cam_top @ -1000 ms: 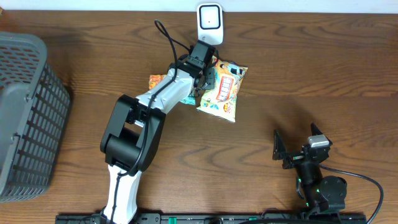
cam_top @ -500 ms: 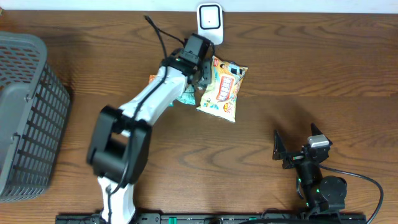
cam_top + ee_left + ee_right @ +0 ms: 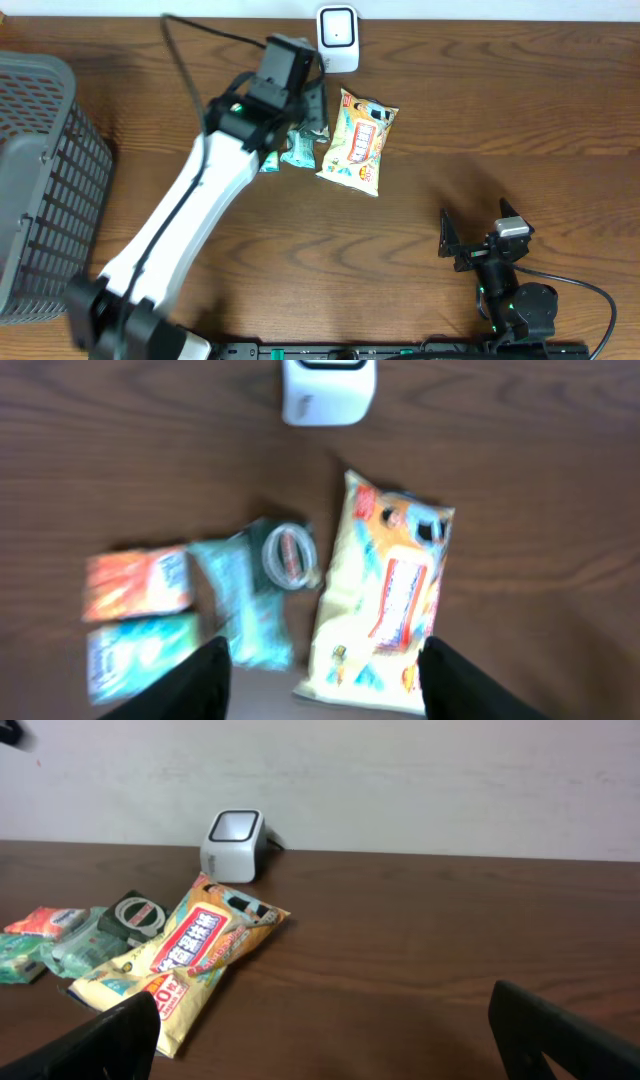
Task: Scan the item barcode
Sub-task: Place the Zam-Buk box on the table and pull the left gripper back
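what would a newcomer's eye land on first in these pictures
The white left arm cutting diagonally across the wooden table grabs the eye first, its open left gripper hovering above a cluster of small packets. Next comes the bright yellow snack bag lying flat beside them, just in front of the white scanner at the table's far edge. A grey mesh basket fills the left side.

The wooden table (image 3: 500, 120) is dark brown with a wavy grain. The small cube-shaped plastic scanner (image 3: 337, 35) at its far edge is white with a dark window. The flat plastic snack bag (image 3: 358, 140) is pale yellow with red and orange print. One soft packet (image 3: 250, 600) is teal, one small packet (image 3: 135, 582) is orange. The plastic mesh basket (image 3: 40, 180) at the left edge is grey
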`<state>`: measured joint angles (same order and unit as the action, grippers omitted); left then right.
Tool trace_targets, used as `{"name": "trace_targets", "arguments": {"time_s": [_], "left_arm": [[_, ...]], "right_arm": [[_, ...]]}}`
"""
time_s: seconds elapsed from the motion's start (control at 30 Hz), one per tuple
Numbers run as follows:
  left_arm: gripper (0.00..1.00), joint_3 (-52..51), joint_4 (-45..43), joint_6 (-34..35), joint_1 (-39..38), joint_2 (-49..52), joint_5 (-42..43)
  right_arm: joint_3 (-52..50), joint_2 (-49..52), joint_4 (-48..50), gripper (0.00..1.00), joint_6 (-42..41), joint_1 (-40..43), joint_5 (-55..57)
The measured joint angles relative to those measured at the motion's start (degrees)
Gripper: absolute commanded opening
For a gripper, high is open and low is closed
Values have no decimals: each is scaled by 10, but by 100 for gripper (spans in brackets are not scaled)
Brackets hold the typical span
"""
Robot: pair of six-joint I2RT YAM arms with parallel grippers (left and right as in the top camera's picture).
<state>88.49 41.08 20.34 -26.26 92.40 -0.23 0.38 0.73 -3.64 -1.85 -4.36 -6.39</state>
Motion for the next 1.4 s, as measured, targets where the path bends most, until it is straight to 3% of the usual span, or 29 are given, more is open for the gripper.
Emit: {"name": "trace_targets", "arguments": {"time_s": [0.27, 0.3, 0.5, 0.67, 0.83, 1.0, 1.4], "left_arm": [[70, 0, 237, -5, 0, -108, -43], [98, 0, 264, -5, 0, -114, -44], [97, 0, 407, 3, 0, -118, -42], [98, 0, 449, 57, 8, -119, -45], [98, 0, 435, 94, 54, -130, -61], [97, 0, 436, 108, 99, -146, -61], [97, 0, 435, 112, 101, -146, -61]], "right_arm": [[0, 0, 0, 99, 0, 0, 0], [0, 0, 0, 99, 0, 0, 0], [0, 0, 0, 99, 0, 0, 0], [0, 0, 0, 99, 0, 0, 0], [0, 0, 0, 99, 0, 0, 0], [0, 0, 0, 99, 0, 0, 0], [0, 0, 0, 99, 0, 0, 0]]}}
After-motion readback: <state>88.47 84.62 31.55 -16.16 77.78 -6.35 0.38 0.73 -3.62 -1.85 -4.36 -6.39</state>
